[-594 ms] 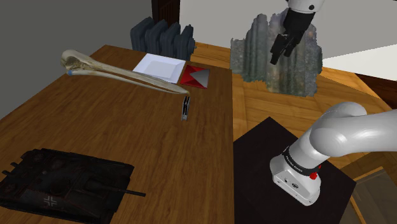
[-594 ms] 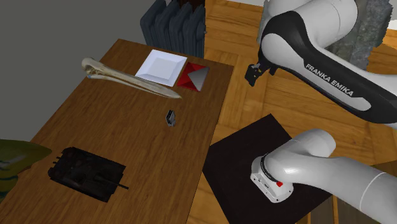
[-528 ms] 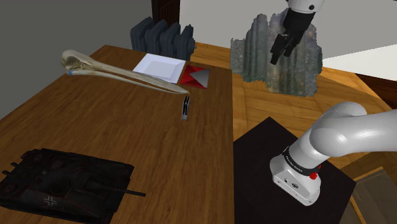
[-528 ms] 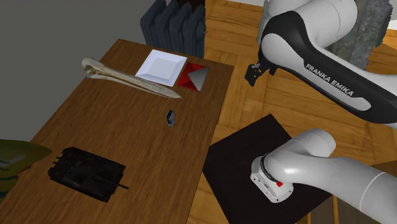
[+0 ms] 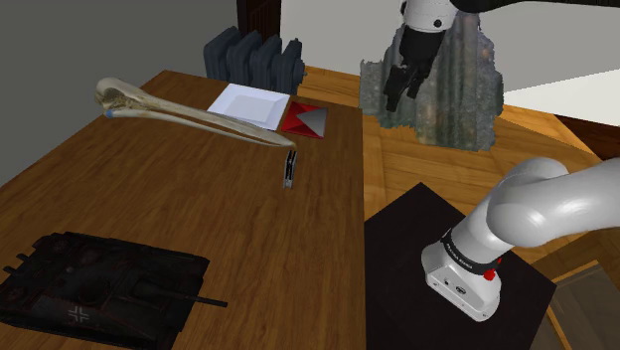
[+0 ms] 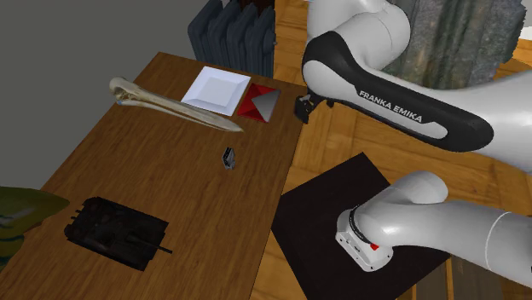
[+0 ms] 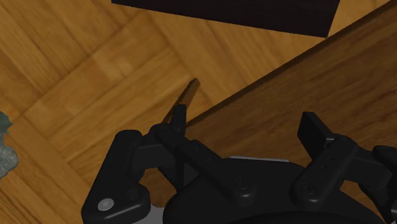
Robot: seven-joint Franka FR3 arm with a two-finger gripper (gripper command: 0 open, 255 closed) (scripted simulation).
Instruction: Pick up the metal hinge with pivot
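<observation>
The hinge (image 5: 289, 167) (image 6: 228, 158) is a small dark piece standing on edge near the middle of the brown wooden table (image 5: 189, 224) (image 6: 136, 175). My black gripper (image 5: 391, 101) (image 6: 303, 110) (image 7: 247, 124) hangs in the air over the table's edge that faces the stand, well above and off to the side of the hinge. Its fingers (image 7: 180, 119) stand apart with nothing between them. Under the hand I see the table's edge and the wood floor.
A long bird skull (image 5: 189, 117) (image 6: 175, 106), a white square plate (image 5: 248, 102) (image 6: 216, 89) and a red and grey box (image 5: 304, 119) lie beyond the hinge. A black tank model (image 5: 99, 288) (image 6: 115, 228) sits at the near end. A radiator (image 5: 253, 57) and a rock (image 5: 447, 94) stand behind.
The arm has swung toward the shoulder view's left and come lower, carrying the gripper from in front of the rock to above the table's edge. The hinge has not moved.
</observation>
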